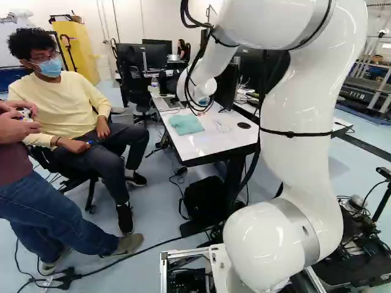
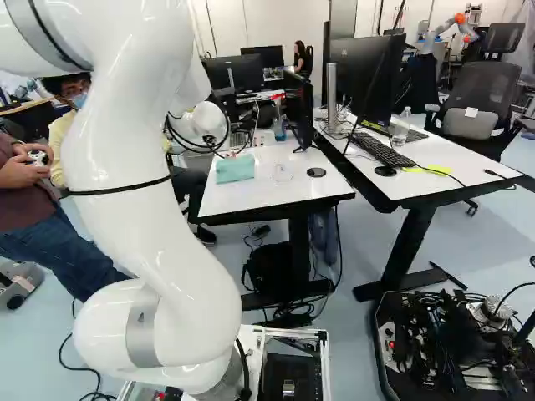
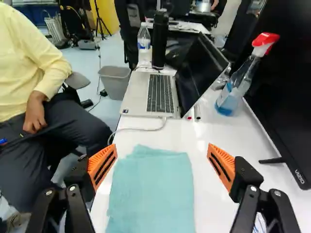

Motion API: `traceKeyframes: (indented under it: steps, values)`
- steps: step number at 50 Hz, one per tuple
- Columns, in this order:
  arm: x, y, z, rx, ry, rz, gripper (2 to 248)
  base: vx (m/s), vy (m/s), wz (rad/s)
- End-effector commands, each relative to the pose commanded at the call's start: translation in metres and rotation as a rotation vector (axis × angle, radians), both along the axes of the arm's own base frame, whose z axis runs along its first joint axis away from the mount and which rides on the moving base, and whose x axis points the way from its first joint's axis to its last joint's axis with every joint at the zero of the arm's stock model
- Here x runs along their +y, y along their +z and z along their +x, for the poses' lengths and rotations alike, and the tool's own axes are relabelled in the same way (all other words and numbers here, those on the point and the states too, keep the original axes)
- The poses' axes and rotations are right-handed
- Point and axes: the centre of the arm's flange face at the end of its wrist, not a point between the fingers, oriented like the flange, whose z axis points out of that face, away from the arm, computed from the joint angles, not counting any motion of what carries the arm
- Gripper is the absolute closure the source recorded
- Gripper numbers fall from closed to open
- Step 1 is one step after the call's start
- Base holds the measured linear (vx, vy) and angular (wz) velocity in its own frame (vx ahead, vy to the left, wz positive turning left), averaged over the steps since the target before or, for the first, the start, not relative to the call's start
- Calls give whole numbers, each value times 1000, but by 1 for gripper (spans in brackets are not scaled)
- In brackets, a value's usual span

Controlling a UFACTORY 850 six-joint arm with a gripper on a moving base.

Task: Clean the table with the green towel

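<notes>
Right now the gripper has its orange-padded fingers wide apart, nothing clamped, and there's the green towel lying flat on the white table, in the gap between them as the wrist view looks down. Its longer side seems to run away from the wrist toward the laptop, so the fingers would close across its width. But look, it sits off-centre, nearer the finger away from the monitor! A small shift that way looks wise, then down and pinch; too high and they'd likely meet on air. Wiping hasn't begun, I'd judge, and the spray bottle beyond could get knocked later on.
</notes>
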Motion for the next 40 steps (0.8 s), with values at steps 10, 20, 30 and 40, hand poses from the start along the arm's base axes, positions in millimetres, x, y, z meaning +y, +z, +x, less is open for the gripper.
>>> traceKeyframes:
  steps: [10,20,30,40]
  values:
    - [-11,8,10,-100,-26,36,3,0,0,0]
    - [-30,16,12,-179,-103,95,3,0,0,0]
    - [-51,19,13,-208,-209,156,3,0,0,0]
    - [-72,9,12,-160,-321,208,3,0,0,0]
